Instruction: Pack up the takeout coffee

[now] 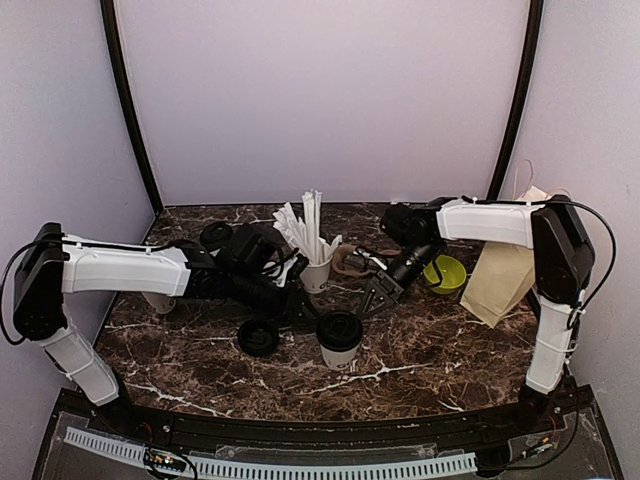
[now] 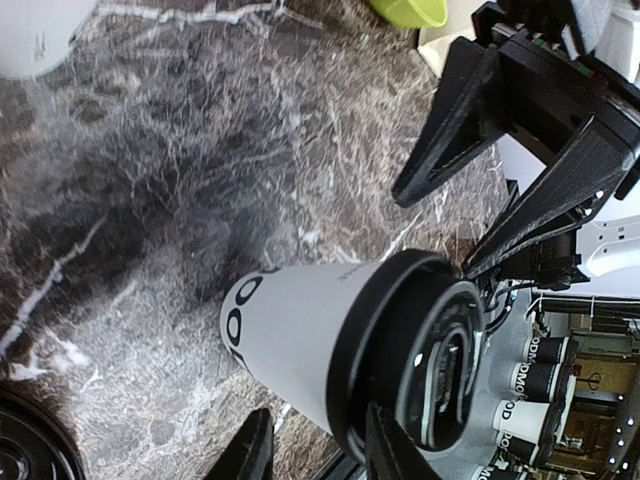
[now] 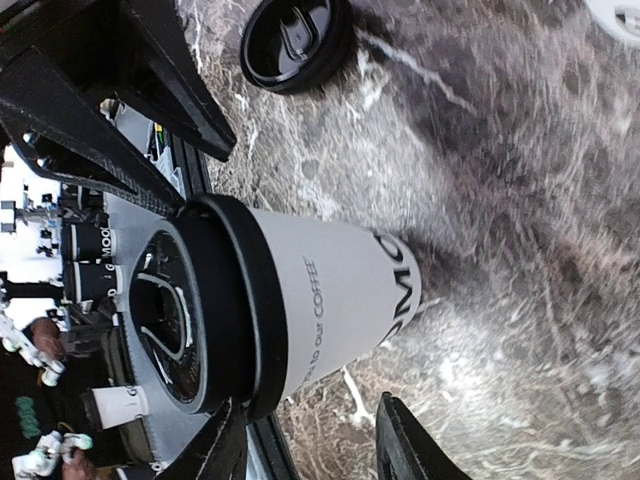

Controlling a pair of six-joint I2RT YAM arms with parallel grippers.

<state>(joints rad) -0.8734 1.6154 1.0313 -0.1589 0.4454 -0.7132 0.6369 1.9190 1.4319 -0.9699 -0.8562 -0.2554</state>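
Left wrist view: my left gripper (image 2: 318, 420) is spread, holding nothing. The coffee cup (image 2: 290, 340) stands lidded on the counter (image 2: 150, 200), just before it. My right gripper (image 3: 310, 405) is spread too, empty, at the cup's other side.

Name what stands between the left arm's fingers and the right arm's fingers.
The lidded coffee cup stands there. The left wrist view shows the right fingers beyond it; the right wrist view shows the left fingers beyond it.
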